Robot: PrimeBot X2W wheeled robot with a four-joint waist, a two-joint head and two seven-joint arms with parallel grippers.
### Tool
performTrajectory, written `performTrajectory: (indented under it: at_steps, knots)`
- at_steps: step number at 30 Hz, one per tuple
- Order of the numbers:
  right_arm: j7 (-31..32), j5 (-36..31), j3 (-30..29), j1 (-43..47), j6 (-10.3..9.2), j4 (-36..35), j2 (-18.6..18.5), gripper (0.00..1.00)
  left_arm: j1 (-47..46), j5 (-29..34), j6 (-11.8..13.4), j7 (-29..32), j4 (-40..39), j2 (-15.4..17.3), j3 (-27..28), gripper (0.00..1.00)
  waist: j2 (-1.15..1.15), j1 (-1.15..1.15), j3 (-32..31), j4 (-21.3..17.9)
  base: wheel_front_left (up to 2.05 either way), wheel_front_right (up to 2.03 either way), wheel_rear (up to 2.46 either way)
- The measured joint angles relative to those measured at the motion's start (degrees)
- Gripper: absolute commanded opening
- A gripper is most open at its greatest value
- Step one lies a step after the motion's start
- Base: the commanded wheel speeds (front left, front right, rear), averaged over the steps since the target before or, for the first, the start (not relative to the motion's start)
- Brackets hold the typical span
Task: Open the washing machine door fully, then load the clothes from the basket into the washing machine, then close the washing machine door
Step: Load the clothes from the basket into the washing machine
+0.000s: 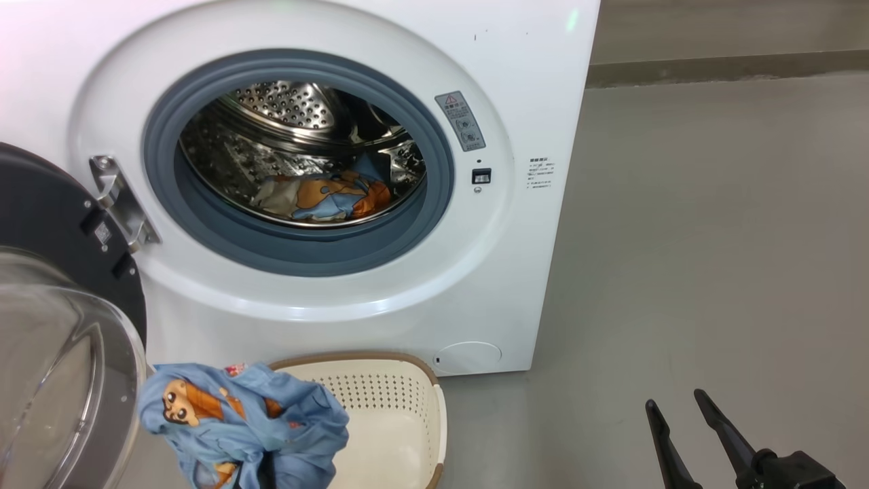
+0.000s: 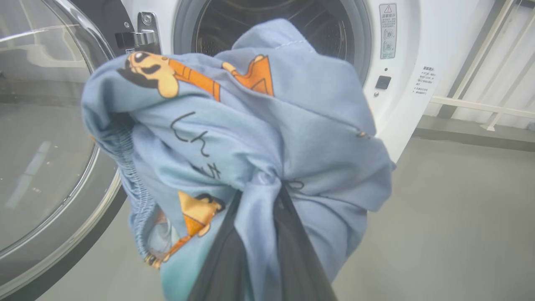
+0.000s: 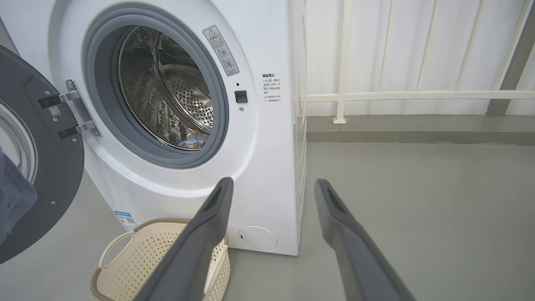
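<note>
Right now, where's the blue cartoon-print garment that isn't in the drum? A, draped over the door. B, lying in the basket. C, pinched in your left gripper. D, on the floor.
C: the left gripper is closed on the bunched blue garment, holding it up in front of the washing machine.

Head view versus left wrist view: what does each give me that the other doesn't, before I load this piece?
Head view: the basket with its visible part bare, clothes lying in the drum, and the open right end effector low at the right. Left wrist view: the left end effector pinched shut on the blue garment, and a white railing behind. Both: that garment, the open washing machine door and the washing machine front.
</note>
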Motion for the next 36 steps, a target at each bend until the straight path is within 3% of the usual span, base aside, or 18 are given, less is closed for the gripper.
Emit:
performTrajectory:
  at_steps: [14,18,30,36]
  knots:
    - [0.00,-0.26,-0.23,0.85,0.00,-0.31,0.55,1.00,0.38,0.62,-0.02,0.00,-2.22,0.01,1.14,0.00,0.00,0.00,0.28,-0.88,0.00,0.00,0.00]
    - [0.00,-0.25,0.02,0.83,0.00,-0.37,0.73,1.00,-1.15,1.21,-1.54,0.00,-1.37,0.01,1.10,0.00,0.00,0.00,1.38,-1.11,0.00,0.00,0.00]
    - [0.00,0.93,0.35,-2.66,0.00,-0.68,1.70,1.00,-18.57,3.03,-5.03,-0.13,8.70,-0.14,0.55,0.00,0.00,0.00,8.22,-3.02,0.00,0.00,0.00]
    - [0.00,2.27,0.60,-6.22,0.00,-0.89,1.66,1.00,-28.31,5.88,-5.04,-0.15,14.27,-0.25,1.51,0.00,0.00,0.00,12.74,-4.27,0.00,0.00,0.00]
